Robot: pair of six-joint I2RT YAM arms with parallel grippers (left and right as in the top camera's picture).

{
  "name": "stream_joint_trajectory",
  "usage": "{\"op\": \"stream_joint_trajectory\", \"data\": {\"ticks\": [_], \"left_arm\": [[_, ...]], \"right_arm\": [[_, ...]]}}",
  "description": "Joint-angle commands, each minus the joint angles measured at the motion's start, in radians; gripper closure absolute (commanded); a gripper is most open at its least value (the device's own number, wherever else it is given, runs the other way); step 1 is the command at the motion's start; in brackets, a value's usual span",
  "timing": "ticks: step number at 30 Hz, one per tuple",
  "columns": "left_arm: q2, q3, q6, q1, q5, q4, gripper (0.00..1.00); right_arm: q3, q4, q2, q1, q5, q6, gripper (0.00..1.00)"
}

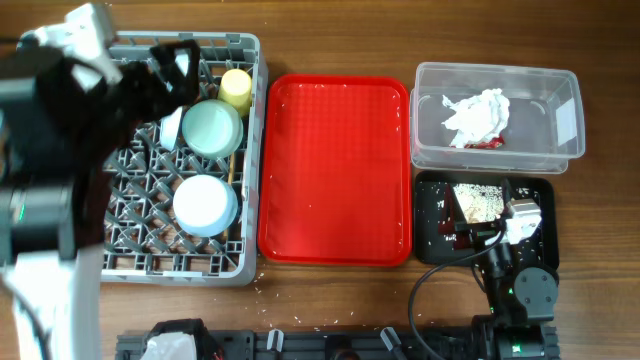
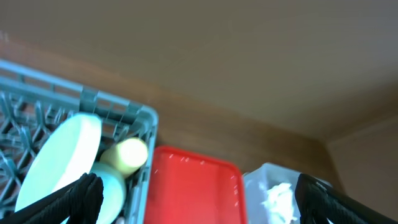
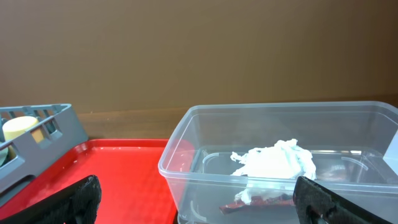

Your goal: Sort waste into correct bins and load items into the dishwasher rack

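The grey dishwasher rack [image 1: 250, 150] stands at the left. It holds a pale green round dish [image 1: 212, 127], a pale blue plate [image 1: 205, 203], a yellow cup [image 1: 236, 88] and thin chopsticks [image 1: 232, 170]. The crumpled white napkin [image 1: 478, 115] with red wrapper bits lies in the clear tub [image 1: 565, 120]. Beige crumbs [image 1: 478, 200] lie in the black tray [image 1: 545, 250]. My left gripper [image 1: 170, 65] is open and empty above the rack's far part. My right gripper [image 1: 470, 225] is open and empty over the black tray. Both also show open in the wrist views [image 2: 199, 199] [image 3: 199, 202].
A flat red tray [image 1: 335, 170] lies between the rack and the bins, with only small specks on it. The left arm covers the rack's left side. Small crumbs lie on the wooden table in front of the rack.
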Motion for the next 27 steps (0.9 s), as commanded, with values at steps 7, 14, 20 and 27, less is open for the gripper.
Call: {"op": "stream_joint_trajectory", "data": {"ticks": [7, 14, 20, 27], "left_arm": [[-0.473, -0.05, -0.006, -0.004, 0.009, -0.006, 0.0], [-0.851, -0.481, -0.006, 0.033, 0.006, -0.14, 0.0], [-1.132, -0.977, -0.006, 0.047, -0.011, 0.311, 0.0], [-1.158, -1.326, -0.006, 0.035, -0.117, 1.084, 0.0]], "right_arm": [[-0.001, 0.005, -0.003, -0.003, 0.018, 0.017, 0.0], [-0.001, 0.005, -0.003, -0.003, 0.018, 0.017, 0.0], [-0.001, 0.005, -0.003, -0.003, 0.018, 0.016, 0.0], [-0.001, 0.005, -0.003, -0.003, 0.018, 0.017, 0.0]]}}
